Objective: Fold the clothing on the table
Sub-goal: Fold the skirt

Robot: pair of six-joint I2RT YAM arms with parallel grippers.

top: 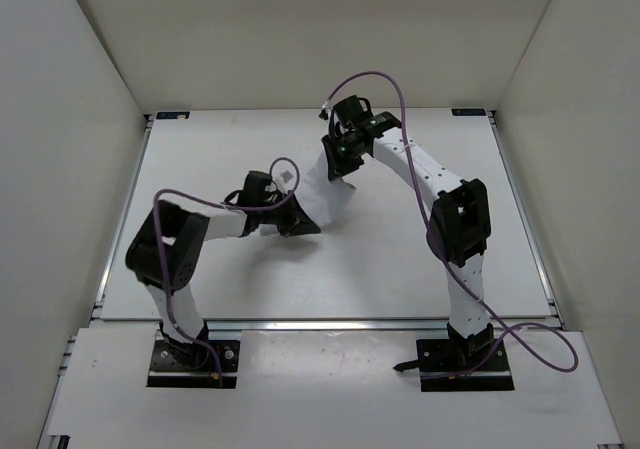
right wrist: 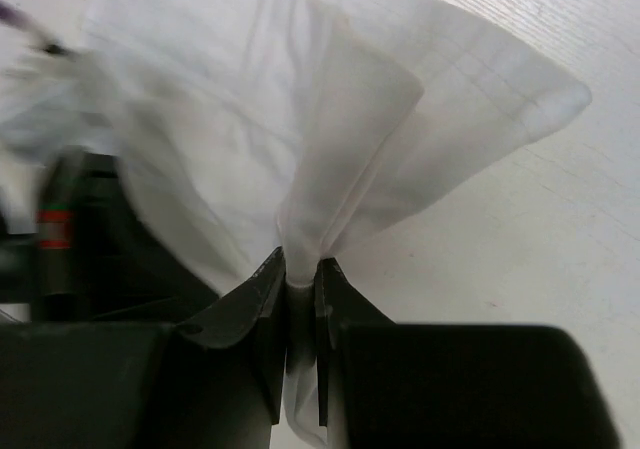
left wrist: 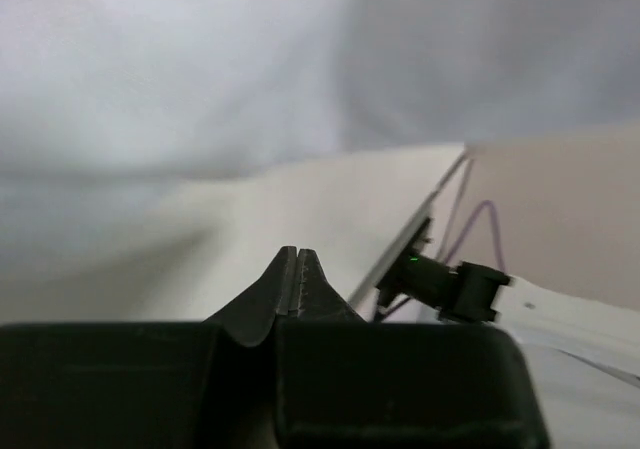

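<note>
Holding the clothing (top: 328, 197) up over the middle of the table (top: 400, 269), well apart from every edge.
Clamped on a gathered fold at the right gripper (right wrist: 298, 269); pressed fully together at the left gripper (left wrist: 297, 259), just beside the cloth's lower edge, unclear whether pinching any. Open tabletop all round, out to the aluminium rails (top: 350, 322) and white walls (top: 80, 119); just a looping purple cable (top: 375, 73) near the cloth.

The top camera sits high at 6 o'clock, looking steeply down over the whole table (top: 400, 259). Wrist cameras ride close behind the left gripper (left wrist: 297, 254) and right gripper (right wrist: 297, 266); top and right-wrist views share the clothing (top: 328, 197).
</note>
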